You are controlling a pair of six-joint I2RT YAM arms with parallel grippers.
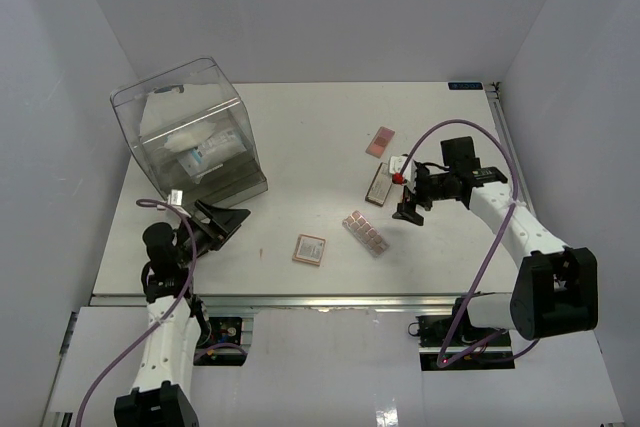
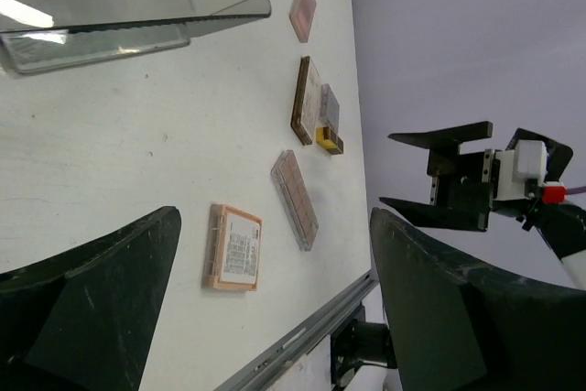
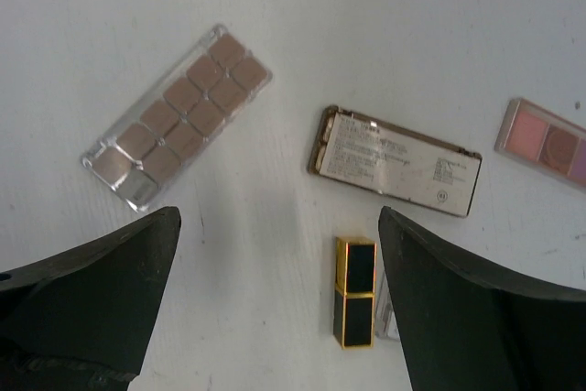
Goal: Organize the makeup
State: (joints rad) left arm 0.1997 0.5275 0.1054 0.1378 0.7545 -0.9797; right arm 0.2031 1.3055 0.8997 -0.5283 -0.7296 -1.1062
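The makeup lies on the white table right of centre. It comprises a pink palette [image 1: 380, 140], a brown palette [image 1: 379, 185], a pink multi-pan strip [image 1: 365, 233] and a pink-orange square palette [image 1: 309, 248]. My right gripper [image 1: 410, 209] is open and empty, hovering by the brown palette. In the right wrist view a black-gold case [image 3: 354, 292] lies between its fingers [image 3: 476, 309], below the brown palette [image 3: 396, 160], with the strip [image 3: 179, 116] to the left. My left gripper [image 1: 225, 222] is open and empty, with the square palette [image 2: 234, 247] in front of it.
A big clear plastic box [image 1: 190, 137] stands tilted at the back left with white sachets inside, close to my left gripper. The table's metal front rail [image 1: 330, 300] runs along the near edge. White walls enclose the back and both sides.
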